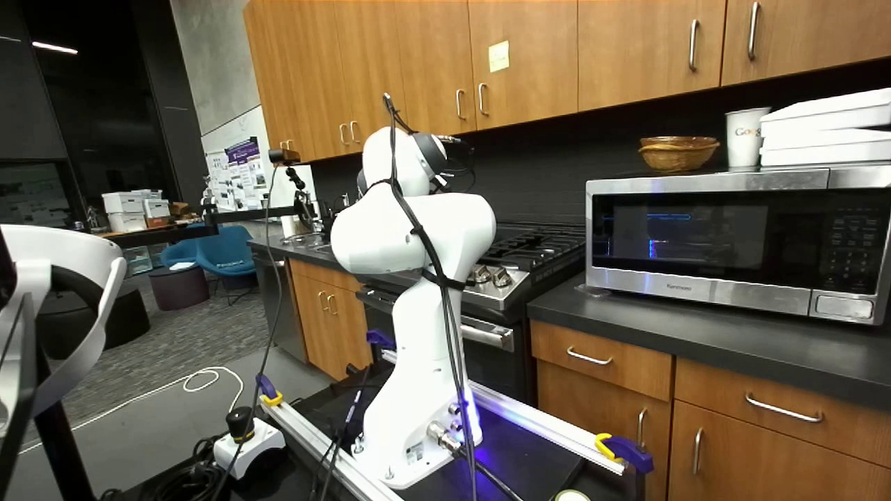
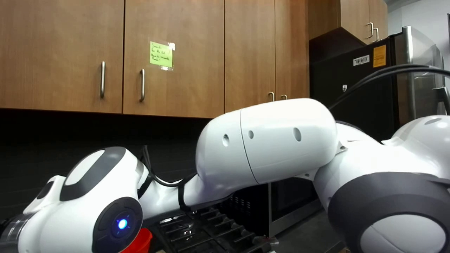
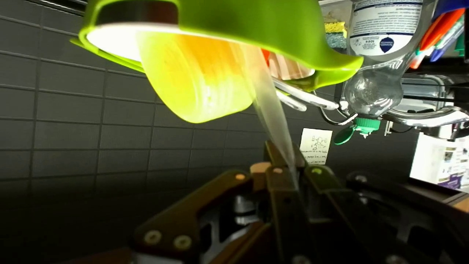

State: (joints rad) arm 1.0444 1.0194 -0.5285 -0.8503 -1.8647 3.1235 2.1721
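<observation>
The wrist view is upside down. My gripper (image 3: 293,167) has its fingers close together around the narrow end of a translucent whitish strip (image 3: 269,106), and looks shut on it. The strip runs to a lime-green container (image 3: 253,25) with a spout-like lip. A glossy yellow translucent piece (image 3: 198,86) sticks out of the container; whether it joins the strip is unclear. Thin metal handles (image 3: 307,96) and a pinkish striped piece (image 3: 289,68) show at the container's mouth. In an exterior view the arm (image 1: 418,236) hides the gripper; in an exterior view the wrist (image 2: 10,232) reaches the left edge.
A clear bottle with a green cap (image 3: 373,86), a sponge (image 3: 335,33), pens (image 3: 439,35) and a faucet (image 3: 436,116) stand beside the container. A red object (image 2: 140,242) lies below the wrist. A stove (image 1: 536,243), microwave (image 1: 696,233) and overhead cabinets (image 1: 522,49) surround the arm.
</observation>
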